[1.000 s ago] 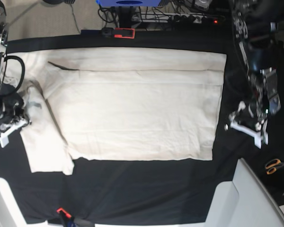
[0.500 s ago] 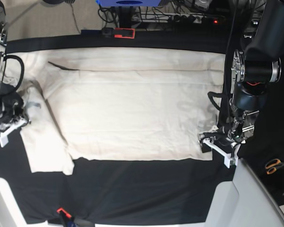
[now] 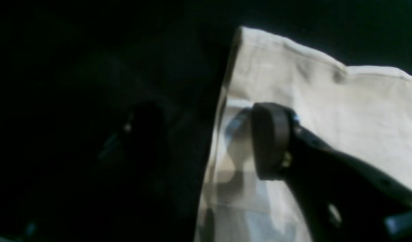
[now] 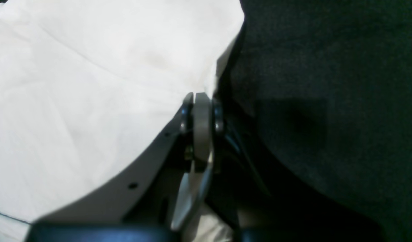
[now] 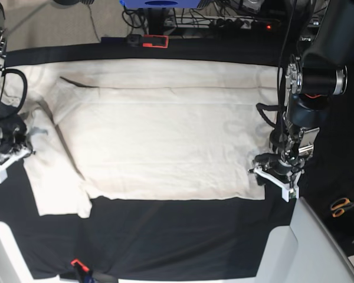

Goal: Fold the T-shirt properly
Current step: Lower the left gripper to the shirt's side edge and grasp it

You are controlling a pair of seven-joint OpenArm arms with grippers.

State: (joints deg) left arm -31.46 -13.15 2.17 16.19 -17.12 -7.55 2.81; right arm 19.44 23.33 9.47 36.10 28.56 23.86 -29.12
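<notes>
The cream T-shirt [image 5: 165,135] lies flat across the black table cover [image 5: 177,236], with one sleeve hanging toward the front left. My left gripper [image 5: 274,175] sits at the shirt's front right corner. In the left wrist view it [image 3: 209,137] is open and straddles the hem edge: one pad [image 3: 269,141] is over the T-shirt [image 3: 326,101], the other over black cloth. My right gripper [image 5: 6,160] is at the sleeve's outer edge. The right wrist view shows its jaws pressed together [image 4: 199,101] with the T-shirt [image 4: 75,101] edge running into the tips.
Orange-handled scissors [image 5: 342,206] lie on the table at the right. A red clamp [image 5: 154,40] holds the cover at the back edge, and an orange one [image 5: 76,263] at the front. A white panel [image 5: 307,247] juts in at the front right.
My left arm swung in from the black cloth to the right and came down over the shirt's front right corner. My right gripper shifted slightly left at the sleeve.
</notes>
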